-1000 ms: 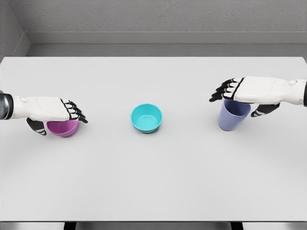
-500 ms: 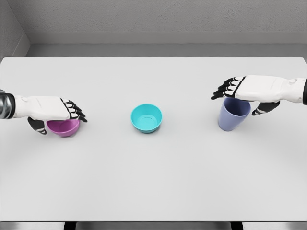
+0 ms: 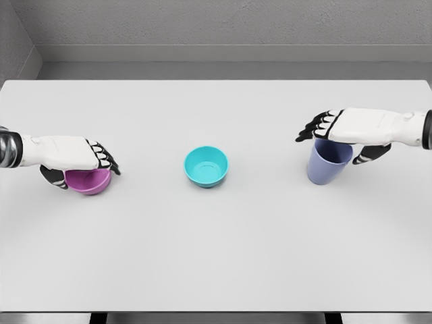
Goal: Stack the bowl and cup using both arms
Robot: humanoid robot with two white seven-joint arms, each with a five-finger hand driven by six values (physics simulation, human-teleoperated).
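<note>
Two hands sit over their targets on the white worktop (image 3: 216, 256). The left hand (image 3: 77, 156) has barely shifted over the last second, fingers curled around the purple bowl (image 3: 89, 181). The right hand (image 3: 344, 128), also almost unmoved, lies flat across the blue cup (image 3: 328, 163), thumb beside it. Neither is lifted yet. The teal bowl (image 3: 206, 166) waits between them, the likely stacking base.

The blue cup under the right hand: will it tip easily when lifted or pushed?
Probably it tips sooner than the bowls: the cup is tall and narrows to its base. It looks stiff and thin-walled, so likely light. The right hand lies over its rim, thumb beside the wall; a smooth wall could slip.
</note>
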